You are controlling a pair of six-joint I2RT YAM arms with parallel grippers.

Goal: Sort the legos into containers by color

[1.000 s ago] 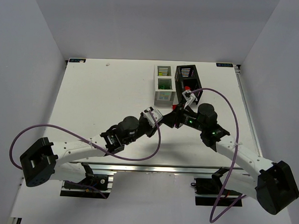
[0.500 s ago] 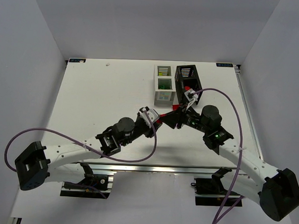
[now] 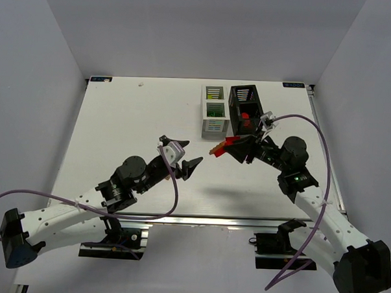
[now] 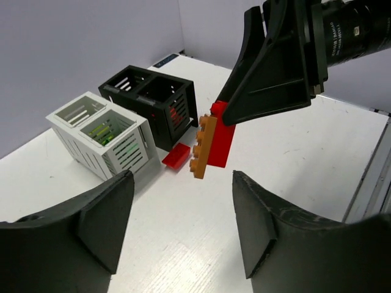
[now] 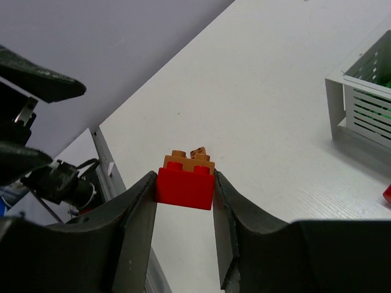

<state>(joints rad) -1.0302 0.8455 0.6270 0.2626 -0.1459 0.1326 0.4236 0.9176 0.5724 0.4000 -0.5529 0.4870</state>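
Presently, step in hand: likely parting the joined pair; left gripper [image 4: 181, 183] should take only the orange plate [image 4: 202, 146], pulling straight off.
Right gripper [image 5: 183, 183]: pinching the red brick [image 5: 184, 188] by its sides.
Left gripper: spread, empty.
Pair's place: aloft, just near of the black box [image 4: 149, 97].
Look: thick red block, thin studded orange plate.

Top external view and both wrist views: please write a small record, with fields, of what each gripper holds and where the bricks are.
right gripper: shut on red studded plastic brick, with a flat orange studded brick stuck to it, above the table
left gripper: open, empty, apart from both bricks
loose small red piece: on the table, by both boxes
white slatted box: green bricks in one compartment
black slatted box: something red inside
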